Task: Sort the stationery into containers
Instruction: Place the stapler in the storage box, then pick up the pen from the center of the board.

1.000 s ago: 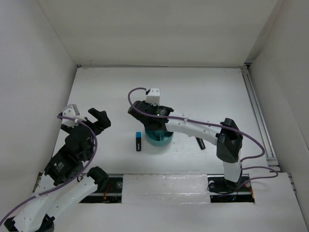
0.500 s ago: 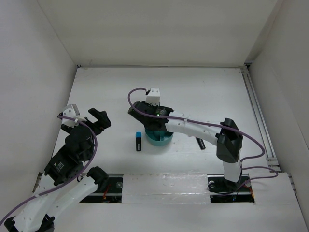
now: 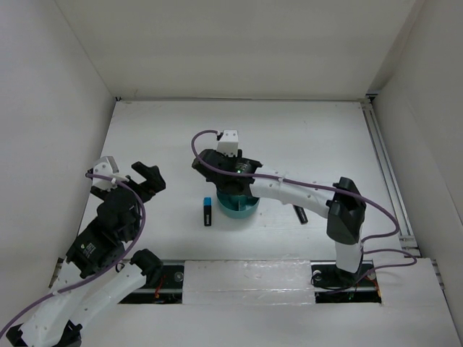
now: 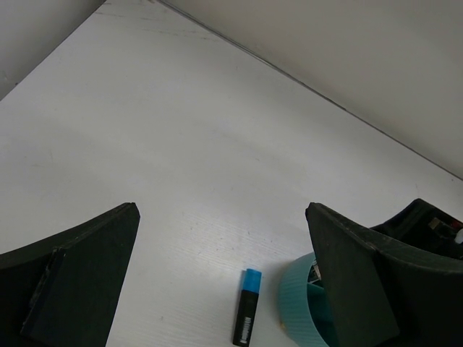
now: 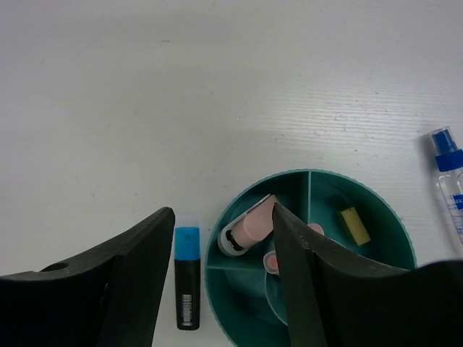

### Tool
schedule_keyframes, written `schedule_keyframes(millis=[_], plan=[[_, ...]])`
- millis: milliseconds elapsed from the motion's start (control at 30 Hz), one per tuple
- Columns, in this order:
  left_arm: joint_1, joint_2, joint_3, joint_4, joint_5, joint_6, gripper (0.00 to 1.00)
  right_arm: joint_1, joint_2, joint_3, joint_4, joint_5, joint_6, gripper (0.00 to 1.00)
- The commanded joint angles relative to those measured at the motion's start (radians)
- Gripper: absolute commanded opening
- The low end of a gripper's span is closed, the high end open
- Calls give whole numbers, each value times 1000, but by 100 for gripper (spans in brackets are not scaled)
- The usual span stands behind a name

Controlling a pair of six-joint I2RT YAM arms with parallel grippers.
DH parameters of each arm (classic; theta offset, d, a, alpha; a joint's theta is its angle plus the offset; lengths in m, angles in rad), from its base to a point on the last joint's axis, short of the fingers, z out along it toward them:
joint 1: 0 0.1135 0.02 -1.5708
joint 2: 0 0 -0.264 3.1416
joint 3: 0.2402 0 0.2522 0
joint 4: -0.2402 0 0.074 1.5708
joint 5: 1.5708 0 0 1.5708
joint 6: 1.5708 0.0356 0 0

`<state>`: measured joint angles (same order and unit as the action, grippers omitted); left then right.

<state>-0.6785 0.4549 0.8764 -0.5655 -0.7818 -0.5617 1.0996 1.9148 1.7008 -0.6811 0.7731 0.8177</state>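
A: Where does the right pincer [image 5: 223,212] stand?

B: It hangs over the teal organizer [image 5: 329,191], which sits about midway between the left and right edges of the desk [image 3: 289,137], nearer the near edge than the far one. The jaws are apart and grip nothing.

A: And the left pincer [image 4: 221,210]?

B: It is over the left part of the desk, well apart from the organizer. Its jaws are spread wide, with nothing between them.

A: What lies in the organizer?

B: The pink-capped marker [image 5: 246,231] lies tilted in an outer compartment on the left. The tan eraser [image 5: 354,224] is in the next compartment to the right, past a divider. Something small and pink shows beside the right pincer's finger [image 5: 311,289], but it is too hidden to name.

A: What is outside it?

B: The blue-capped marker [image 5: 187,278] lies flat on the desk just beside the organizer's left wall, cap toward the far edge. I cannot tell whether it touches the wall. The clear blue-capped bottle [image 5: 450,189] lies on the desk on the organizer's right side, apart from the rim.
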Motion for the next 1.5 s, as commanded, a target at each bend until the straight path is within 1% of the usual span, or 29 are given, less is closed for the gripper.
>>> schedule_keyframes(millis=[0,67,100,167,200,233,300,333,367,433,467,500,533,567,600,633,667,733,767,800,900,967,1033,1100,1133,1167,1300,1467], plan=[[2,-15,-5,24,-28,-18,100,8,-82,10,66,-29,-46,63],[2,-15,-17,24,-28,-27,100,8,-108,10,98,-57,-74,64],[2,-25,-17,24,-19,-53,100,8,-118,10,112,-78,-74,66],[2,-36,-17,7,-19,-127,100,17,-161,-18,165,-106,-118,66],[2,-65,-27,7,16,-156,100,17,-177,-27,184,-132,-135,69],[2,-80,-27,36,53,-102,100,17,-194,-27,204,-150,-158,76],[2,-117,-46,105,102,-76,100,17,-241,-50,235,-164,-225,87],[2,-154,-72,136,114,-55,100,17,-255,-50,244,-178,-248,99],[2,-168,-82,147,115,-55,100,17,-269,-50,244,-178,-270,100],[2,-177,-91,156,142,-44,100,17,-313,-41,186,-164,-307,100],[2,-151,-91,156,153,-44,100,17,-333,-41,174,-155,-321,100],[2,-124,-91,145,162,-32,100,17,-358,-85,164,-155,-331,100],[2,-86,-53,129,162,-32,100,17,-419,-114,164,-144,-341,100],[2,12,-28,103,162,-52,100,17,-453,-148,164,-144,-351,100],[2,66,-5,43,171,-76,100,17,-489,-217,164,-144,-351,100],[2,118,18,20,171,-113,100,17,-564,-251,164,-153,-362,100],[2,222,57,4,208,-127,100,7,-600,-280,164,-162,-371,100],[2,327,91,4,265,-127,100,-6,-667,-340,151,-173,-371,100],[2,379,108,4,297,-127,100,-6,-728,-354,125,-173,-371,100],[2,475,145,-5,306,-141,100,-15,-758,-366,114,-173,-371,100],[2,608,191,-62,306,-171,100,-15,-870,-398,78,-182,-371,100],[2,617,181,-62,306,-182,100,-24,-937,-409,69,-182,-381,100],[2,576,110,-10,357,-182,100,-24,-976,-420,45,-182,-381,100],[39,547,49,80,424,-153,100,-24,-1019,-441,35,-182,-390,100],[69,538,-6,111,497,-144,100,-24,-1030,-441,35,-182,-390,100],[69,538,-28,146,512,-144,100,-24,-1030,-452,35,-182,-400,100],[69,591,-91,157,523,-155,100,-24,-1053,-461,45,-218,-411,100],[69,604,-172,181,513,-199,100,-24,-1053,-483,45,-227,-420,100]])
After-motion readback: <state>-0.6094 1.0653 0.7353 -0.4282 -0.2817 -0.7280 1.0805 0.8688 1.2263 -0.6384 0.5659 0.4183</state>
